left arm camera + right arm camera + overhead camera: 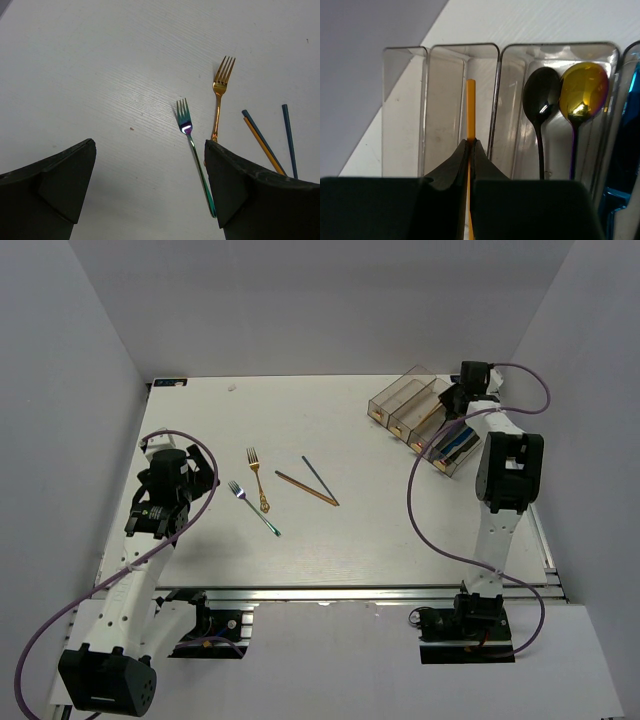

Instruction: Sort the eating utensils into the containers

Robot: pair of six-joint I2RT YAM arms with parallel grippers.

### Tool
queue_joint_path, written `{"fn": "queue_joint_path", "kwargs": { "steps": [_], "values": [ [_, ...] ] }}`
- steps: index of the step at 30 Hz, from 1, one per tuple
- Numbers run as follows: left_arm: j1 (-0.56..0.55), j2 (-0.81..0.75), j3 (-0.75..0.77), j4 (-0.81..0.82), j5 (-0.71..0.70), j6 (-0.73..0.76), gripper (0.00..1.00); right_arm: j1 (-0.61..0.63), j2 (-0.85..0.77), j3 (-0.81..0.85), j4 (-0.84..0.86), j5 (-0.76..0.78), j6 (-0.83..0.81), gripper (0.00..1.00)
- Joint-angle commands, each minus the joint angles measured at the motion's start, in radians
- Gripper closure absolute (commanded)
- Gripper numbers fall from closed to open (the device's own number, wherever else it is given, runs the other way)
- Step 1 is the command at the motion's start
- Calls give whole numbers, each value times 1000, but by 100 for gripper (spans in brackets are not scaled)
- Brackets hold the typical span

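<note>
Currently the right gripper is above the row of clear bins, its jaws pressed tight on a gold chopstick. In the right wrist view, this chopstick lies along the second bin from the left. The next bin holds a black spoon and a gold-purple spoon side by side. The left gripper hangs with jaws wide over the white table, near a teal fork and a gold fork. Just beside the forks lie loose chopsticks, gold and dark blue.
</note>
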Motion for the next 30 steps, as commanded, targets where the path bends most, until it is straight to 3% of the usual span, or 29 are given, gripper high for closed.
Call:
{"fn": "queue_joint_path", "kwargs": {
  "steps": [1,10,11,13,15,17,18,19,22,26,30],
  "values": [
    [-2,-5,13,1,16,4,2,15,39,66,57,-40,29,100],
    [-2,-4,11,-1,20,5,2,29,99,126,46,-45,37,100],
    [-2,-4,13,1,21,5,2,29,102,129,46,-50,39,97],
    [-2,-2,13,-1,24,5,2,29,97,124,48,-50,34,81],
    [-2,-4,13,2,24,5,2,29,90,129,51,-47,26,81],
    [-2,-4,11,1,24,5,2,29,90,149,27,-46,20,71],
    [-1,-4,11,1,26,5,2,29,88,169,17,-43,17,66],
    [-2,-4,11,1,24,5,2,29,85,174,10,-42,17,52],
    [-2,-4,10,2,24,5,2,35,47,163,16,-40,0,39],
    [-2,-4,11,3,23,5,2,118,-33,152,10,-79,-98,39],
    [-1,-7,13,-1,13,4,2,247,-108,125,-36,-142,-368,38]
  ]
}}
